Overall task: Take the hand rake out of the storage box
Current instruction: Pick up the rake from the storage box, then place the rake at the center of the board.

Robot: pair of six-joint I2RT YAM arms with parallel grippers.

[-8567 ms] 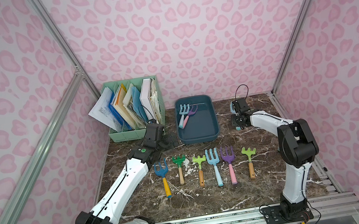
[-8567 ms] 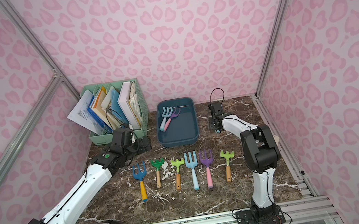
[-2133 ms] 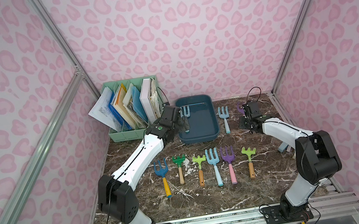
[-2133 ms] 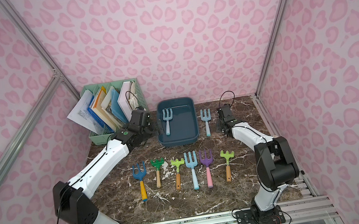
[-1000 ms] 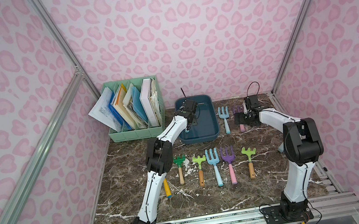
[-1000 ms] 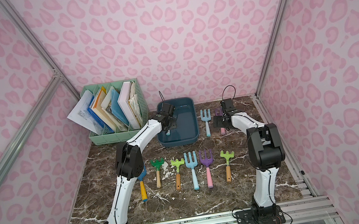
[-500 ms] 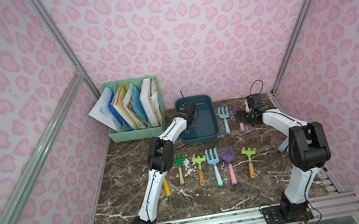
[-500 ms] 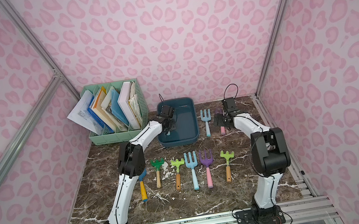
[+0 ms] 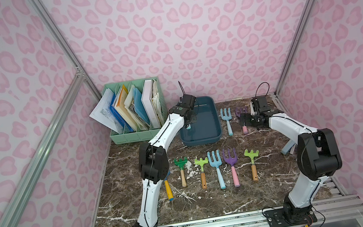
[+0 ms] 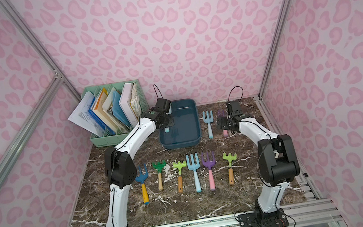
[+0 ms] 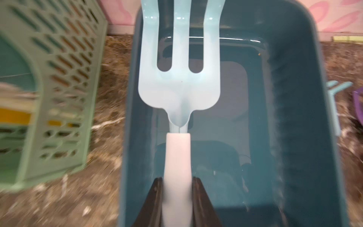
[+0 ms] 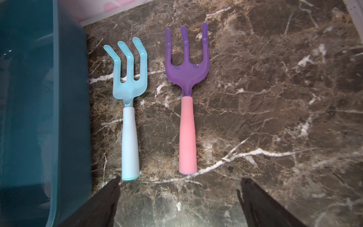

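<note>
Left wrist view: left claw (image 11: 177, 181) clamps the pale handle of the hand rake (image 11: 178, 88), seemingly light, stiff, slick plastic, though blurred; right claw (image 12: 179, 181) stands open.

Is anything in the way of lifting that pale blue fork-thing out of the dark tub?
Nothing visible. The left gripper has its fingers pressed on both sides of the hand rake handle. The storage box is open on top, so only its walls surround the rake.
</note>
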